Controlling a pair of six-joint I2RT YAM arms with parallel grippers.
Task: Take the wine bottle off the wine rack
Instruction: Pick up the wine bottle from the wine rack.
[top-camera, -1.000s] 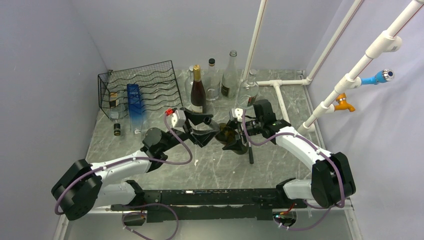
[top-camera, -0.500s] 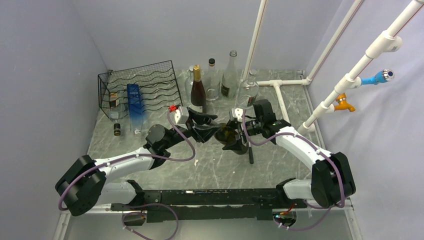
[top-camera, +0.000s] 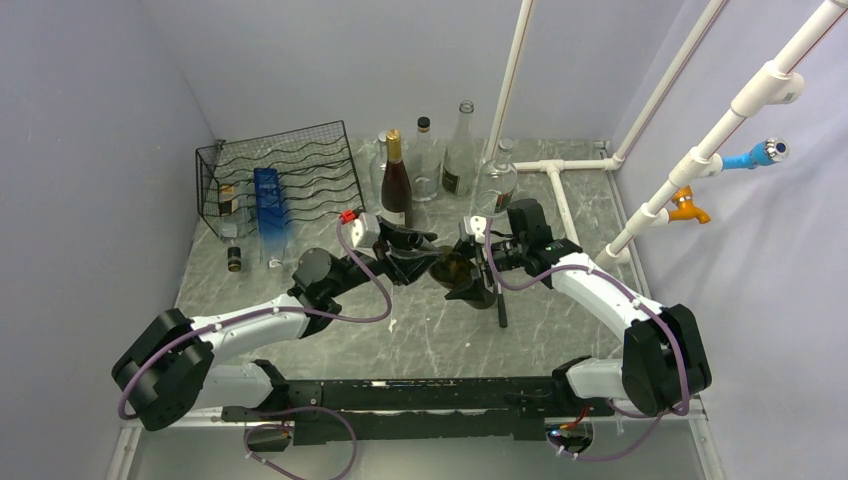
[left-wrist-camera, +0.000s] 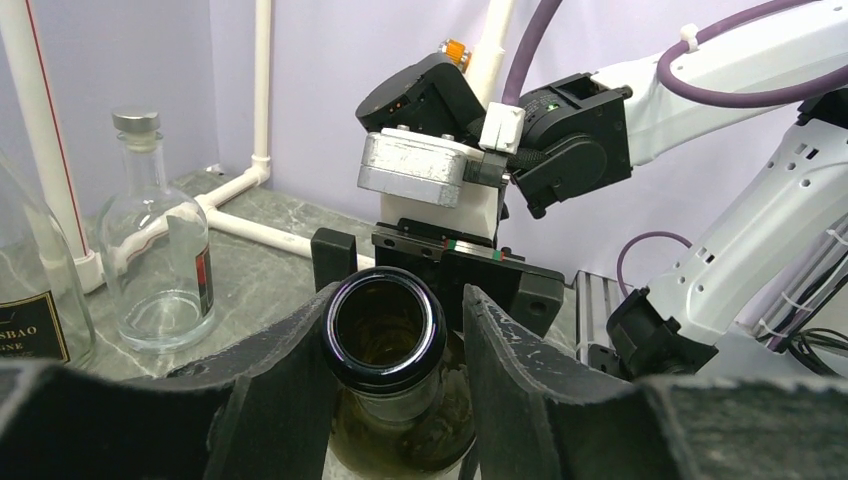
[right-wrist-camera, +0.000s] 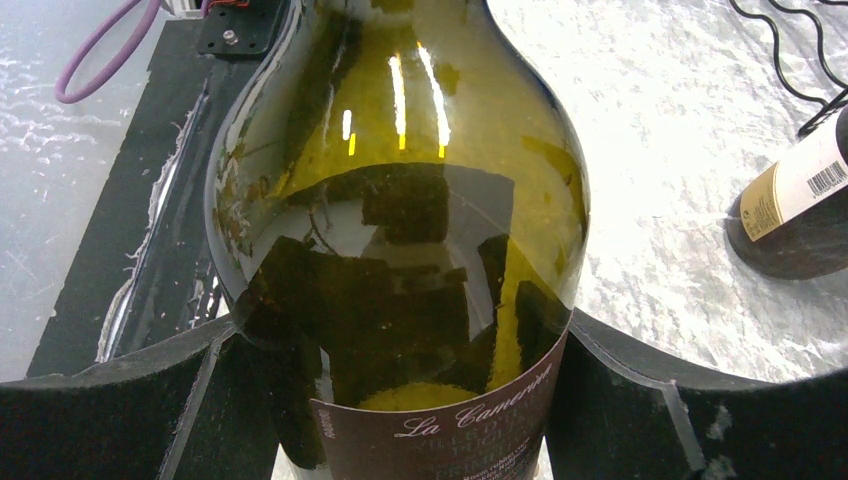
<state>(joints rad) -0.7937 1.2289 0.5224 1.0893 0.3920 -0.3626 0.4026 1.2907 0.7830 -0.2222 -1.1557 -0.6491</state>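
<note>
Clamping the wine bottle (top-camera: 455, 270) by its body, the right gripper (right-wrist-camera: 400, 385) holds it between the arms, well apart from the wine rack (top-camera: 285, 175). The left gripper (left-wrist-camera: 390, 322) flanks the neck, grip unclear; it should centre squarely before the right one lets go.

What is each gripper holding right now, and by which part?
The right gripper clamps the green wine bottle by its body, at the label. The left gripper flanks its neck below the lip; a grip cannot be told.
</note>
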